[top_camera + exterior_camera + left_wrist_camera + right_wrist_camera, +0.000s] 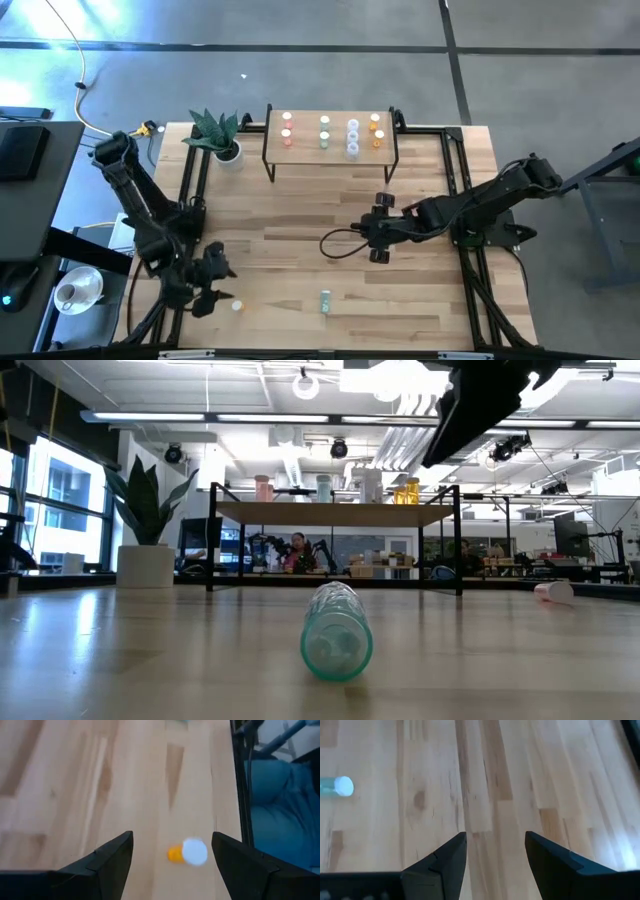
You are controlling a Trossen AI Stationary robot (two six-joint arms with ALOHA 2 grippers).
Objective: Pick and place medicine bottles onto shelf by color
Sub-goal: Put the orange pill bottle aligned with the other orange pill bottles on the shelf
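Striped light-wood bench (300,250): left gripper (172,857), jaws wide, hovers over a fallen orange white-capped bottle (186,852); right gripper (495,852), jaws apart and empty, waits mid-bench.

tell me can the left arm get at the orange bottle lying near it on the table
Probably yes. The left gripper is open and hovers right over the orange bottle, which lies on its side on bare table wood, between the fingers, with nothing around it.

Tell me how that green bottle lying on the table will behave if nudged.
The green bottle lies on its side, so it will probably roll sideways. It looks clear, small and likely light. Its smooth round wall may slip in a claw.
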